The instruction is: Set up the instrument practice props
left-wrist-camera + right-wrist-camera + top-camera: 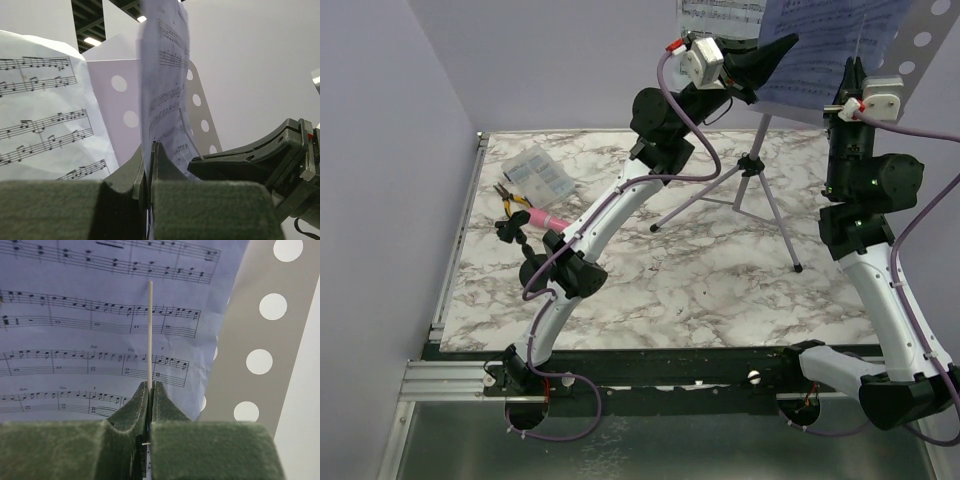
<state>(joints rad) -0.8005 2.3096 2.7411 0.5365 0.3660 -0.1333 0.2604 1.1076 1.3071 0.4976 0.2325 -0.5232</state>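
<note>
Tabletop (700, 290) in a marble pattern, seen from above. At far left the pink microphone (548, 220) lies flat just beside the small black mic stand (512, 232), not mounted on it. Orange-handled pliers (513, 203) and a clear compartment box (540, 178) sit close by. At centre the silver tripod (752, 190) stands upright, carrying the lavender perforated desk (923, 45) at top right. One printed page (40, 115) leans on the desk. The left gripper (775, 50), high at the desk, pinches a sheet-music page (162, 95) seen edge-on. The right gripper (850, 72) is clamped on a thin, light stick in front of the sheet music. By these views the stand is up, this page is not yet seated, and the microphone remains to be set up.
</note>
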